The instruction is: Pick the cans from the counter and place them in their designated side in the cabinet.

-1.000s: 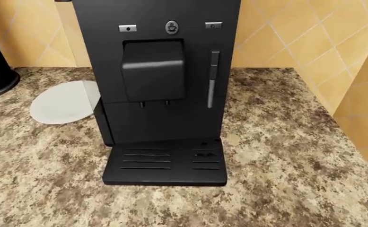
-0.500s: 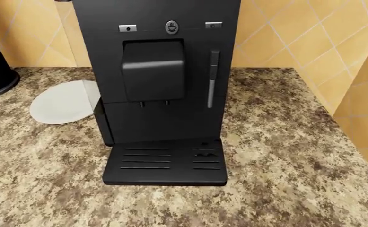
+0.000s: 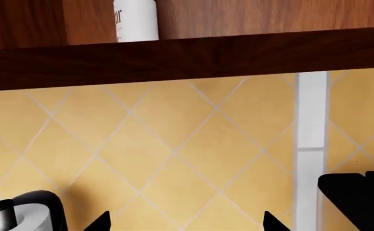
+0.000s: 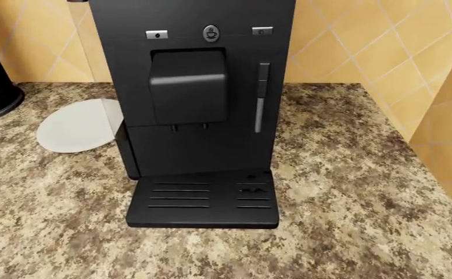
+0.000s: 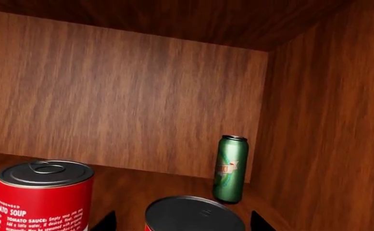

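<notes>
Between the spread fingertips of the right gripper point(image 5: 183, 222) a dark-topped can point(image 5: 194, 214) sits, grip unclear, on the wooden cabinet shelf point(image 5: 174, 185) beside a tomato soup can point(image 5: 43, 196), while the left gripper point(image 3: 185, 222) stands open before yellow tiles point(image 3: 174, 154).

Inside the cabinet point(image 5: 110, 96), a soup can point(image 5: 43, 197), a second can point(image 5: 193, 214) and a green can point(image 5: 230, 168) crowd my right pincer; the shelf behind stays free.

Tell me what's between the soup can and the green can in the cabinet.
In the right wrist view, the dark-lidded can sits between the soup can and the green can, nearer the camera.
</notes>
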Motion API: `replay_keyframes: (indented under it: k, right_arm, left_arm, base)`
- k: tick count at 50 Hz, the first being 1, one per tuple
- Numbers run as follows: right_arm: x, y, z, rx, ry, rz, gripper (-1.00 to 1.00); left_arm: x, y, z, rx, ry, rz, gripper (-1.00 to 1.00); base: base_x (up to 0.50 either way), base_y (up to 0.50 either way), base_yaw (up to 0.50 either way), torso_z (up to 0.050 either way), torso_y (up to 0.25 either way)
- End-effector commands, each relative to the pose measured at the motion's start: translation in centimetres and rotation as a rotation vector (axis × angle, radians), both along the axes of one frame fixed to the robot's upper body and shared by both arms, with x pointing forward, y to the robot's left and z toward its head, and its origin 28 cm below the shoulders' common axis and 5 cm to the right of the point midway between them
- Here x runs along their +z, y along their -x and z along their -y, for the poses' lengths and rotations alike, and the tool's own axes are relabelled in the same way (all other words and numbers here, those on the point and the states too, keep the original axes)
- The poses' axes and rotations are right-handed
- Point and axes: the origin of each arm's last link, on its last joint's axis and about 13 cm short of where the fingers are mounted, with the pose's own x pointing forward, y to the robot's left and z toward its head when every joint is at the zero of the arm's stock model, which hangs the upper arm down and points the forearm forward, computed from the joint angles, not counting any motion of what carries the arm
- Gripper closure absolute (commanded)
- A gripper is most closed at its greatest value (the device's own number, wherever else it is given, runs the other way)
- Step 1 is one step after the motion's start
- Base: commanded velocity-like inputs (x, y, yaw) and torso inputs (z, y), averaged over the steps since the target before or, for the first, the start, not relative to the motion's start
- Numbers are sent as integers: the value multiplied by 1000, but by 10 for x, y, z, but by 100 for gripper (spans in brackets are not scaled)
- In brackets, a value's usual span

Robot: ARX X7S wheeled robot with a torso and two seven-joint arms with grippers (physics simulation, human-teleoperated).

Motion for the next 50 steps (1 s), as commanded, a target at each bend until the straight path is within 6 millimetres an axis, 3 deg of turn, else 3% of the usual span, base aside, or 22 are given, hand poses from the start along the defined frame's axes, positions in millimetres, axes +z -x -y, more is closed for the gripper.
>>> replay_keyframes:
  k: [1,11,50]
  right_arm:
    - [0,0,0,1,1,2,-100]
    - [0,0,0,1,1,2,-100]
    - [0,0,0,1,1,2,-100]
  left_arm:
    - [0,0,0,3,1,5,-100]
    - [1,1,0,1,0,8,-100]
    - [-1,-1,1,-10,7,4,-100]
  base:
    - [0,0,0,0,0]
    - [-17,0,0,0,0]
    - [-306,-2,0,0,0]
